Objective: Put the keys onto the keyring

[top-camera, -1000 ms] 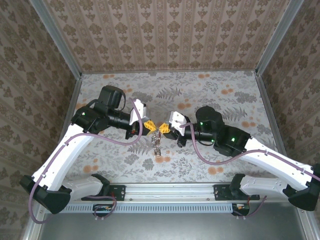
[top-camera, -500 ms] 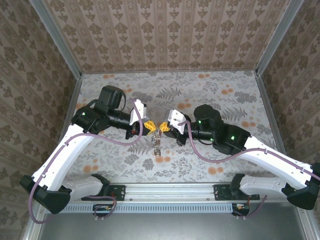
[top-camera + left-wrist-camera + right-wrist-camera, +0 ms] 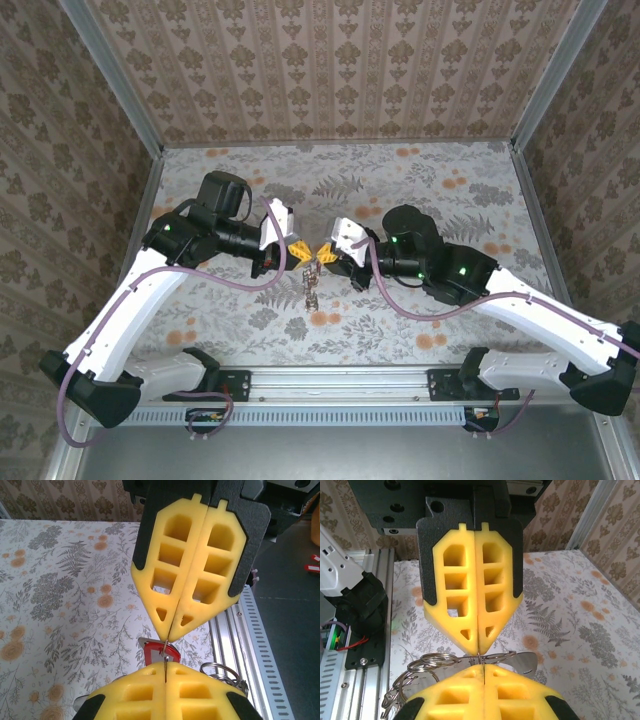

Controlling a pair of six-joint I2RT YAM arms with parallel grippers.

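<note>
a: pincer state?
b: right pincer is pressed together. the red head of a key sits right at its tip and looks pinched there. left pincer is also pressed together. a thin metal edge runs into its seam, which i read as the keyring.
a: why tip to tip?
b: threading job. two tiny parts, so each arm takes one and they meet nose to nose above the bench, with both wrist cams looking at the joint.
a: where's the ring exactly?
b: wire coils are just beside both tips, on the arm-base side. the rest dangles toward the bench in the top view. a silvery blade sticks out the far side, probably a key shaft.
a: second key?
b: can't tell, the cluster's too small from above.
a: progress?
b: my guess is mid-threading. can't confirm the key is on the loop. risk: a pinch this fine slips and everything drops.
</note>
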